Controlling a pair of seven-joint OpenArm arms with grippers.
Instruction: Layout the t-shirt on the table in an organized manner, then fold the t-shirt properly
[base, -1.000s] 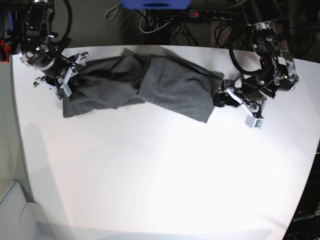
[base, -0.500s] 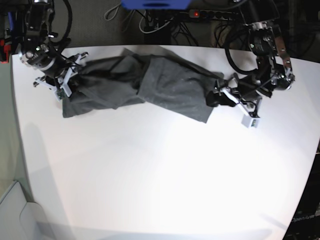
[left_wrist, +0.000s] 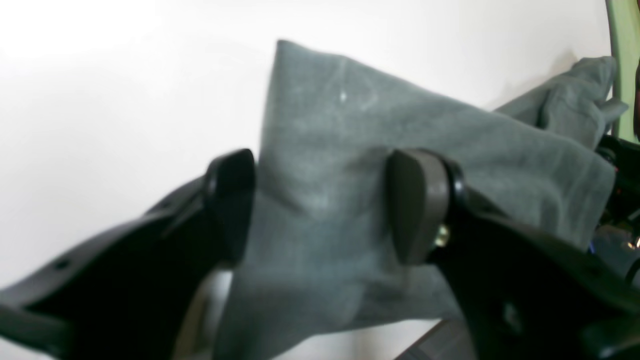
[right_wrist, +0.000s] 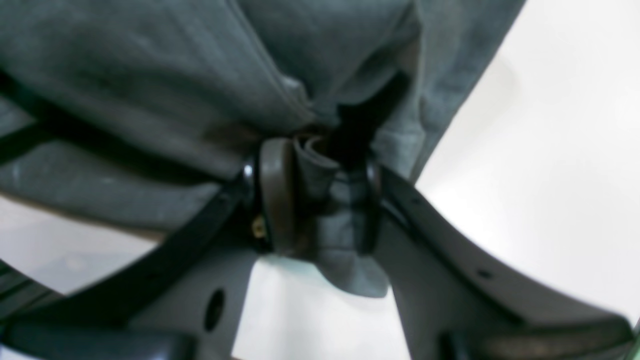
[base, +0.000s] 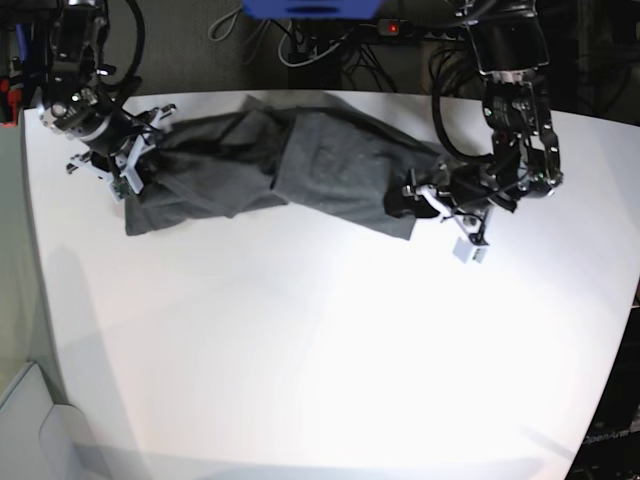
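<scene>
2 arms work the t-shirt's ends at the table's far edge.
The left gripper (left_wrist: 320, 205) stands open astride the t-shirt (base: 300, 165) corner, probably to pinch it; the right gripper (right_wrist: 320, 200) clamps bunched cloth, anchoring that end on the table (base: 320, 350).

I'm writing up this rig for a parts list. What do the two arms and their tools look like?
Both arms are black with metallic joints and loose black cables. The left tool has black fingers ending in rounded dark brown-grey pads. The right tool looks the same, with a small brass-coloured screw by one pad. White plastic brackets sit near both wrists.
</scene>
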